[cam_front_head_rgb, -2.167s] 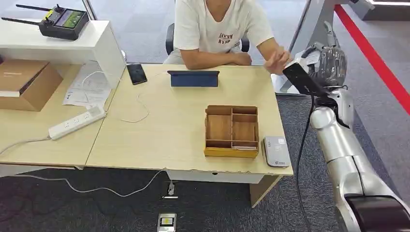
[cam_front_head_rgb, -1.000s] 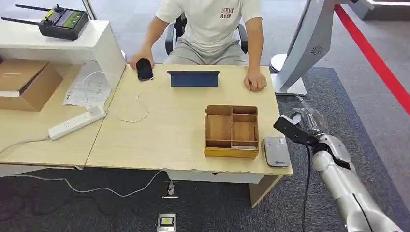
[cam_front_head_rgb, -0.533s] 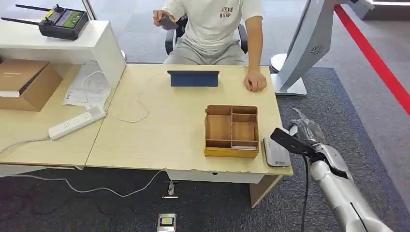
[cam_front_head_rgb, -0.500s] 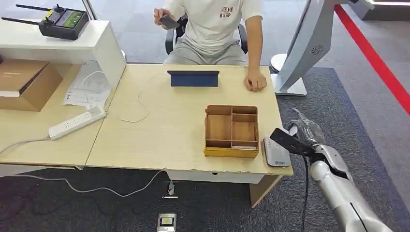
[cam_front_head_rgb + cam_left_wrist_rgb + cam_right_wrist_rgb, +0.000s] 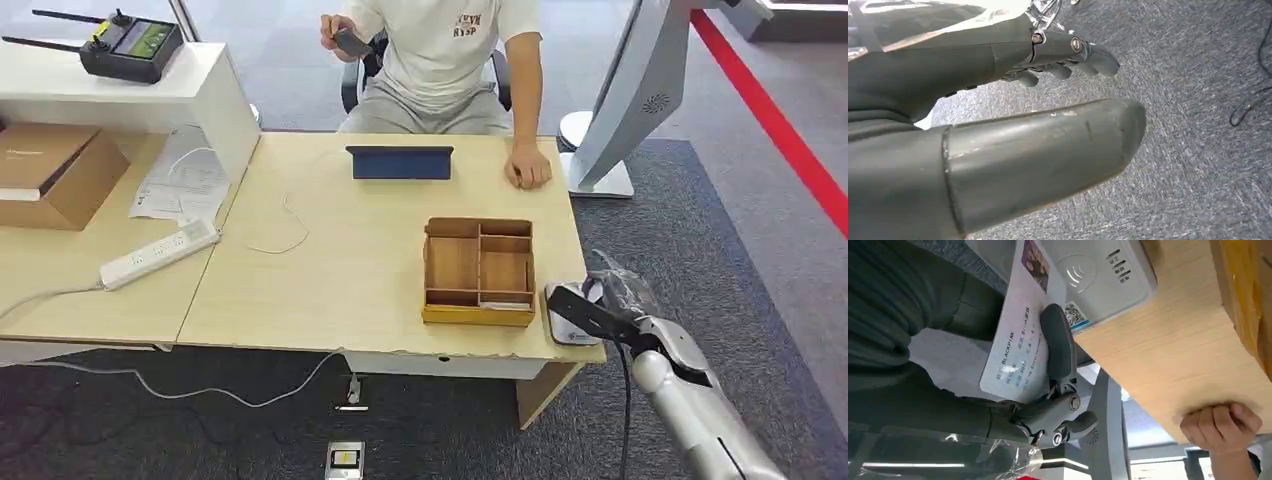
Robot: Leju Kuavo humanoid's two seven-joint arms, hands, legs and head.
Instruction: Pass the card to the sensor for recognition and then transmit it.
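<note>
My right hand grips the card, one finger laid across its printed face. Card held flat, its far end reaching toward the sensor, the grey reader lying at the near right corner of the surface, just beside the wooden tray. In the right wrist view the card's edge meets or overlaps the reader's edge; cannot tell whether it touches or hovers just above.

From the head view, right hand sits at the surface's corner, over the sensor, with the wrist camera bar partly covering it.

Left hand hangs over grey carpet, holding nothing, fingers extended and apart from the thumb.

Person seated across the surface, one hand resting on its far edge, the other raised with a dark object. Upright tablet case in front of them.

Progress, as I judge it: card is in hand and brought to the reader, so the recognition step is under way or about to be. Card does not look centred on the reader's contact symbol yet. Left to do: settle the card over the reader face, then carry it across and hand it over, presumably to the person opposite.
</note>
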